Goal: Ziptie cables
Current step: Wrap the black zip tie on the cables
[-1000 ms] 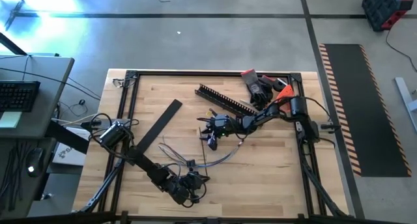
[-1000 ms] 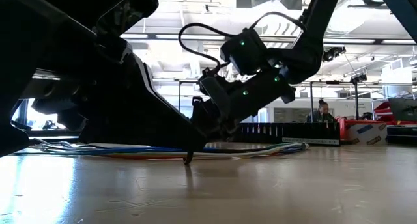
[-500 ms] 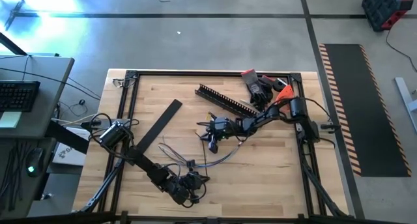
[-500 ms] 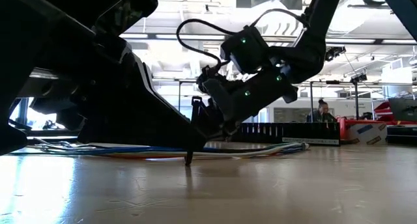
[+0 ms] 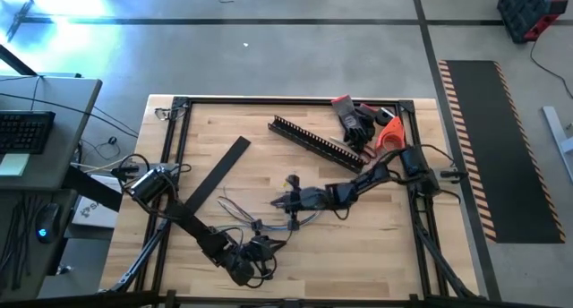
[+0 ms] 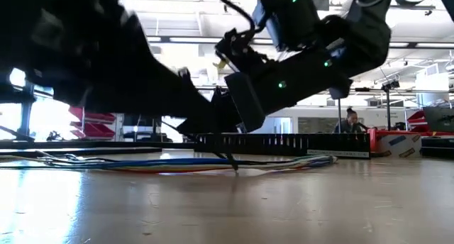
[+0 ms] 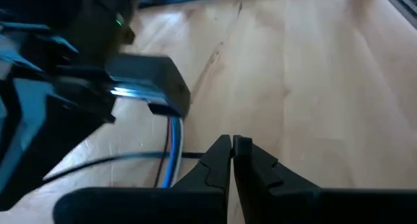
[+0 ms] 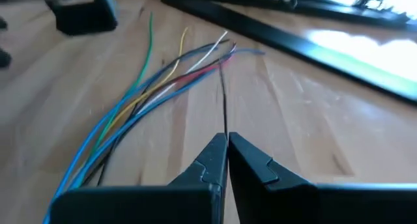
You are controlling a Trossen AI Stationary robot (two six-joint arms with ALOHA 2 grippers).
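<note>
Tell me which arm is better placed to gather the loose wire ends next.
Probably the right. The right gripper has its fingers shut, pinching a thin dark strand, and points at the cables' fanned tips. The left gripper faces bare wood.

free: bare table near right | blocked: cables centre, channel behind, strip left

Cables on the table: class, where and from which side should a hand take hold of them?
Grip the cables where the strands run bunched, just behind the fanned tips, coming down from above: they lie flat on the table.
</note>
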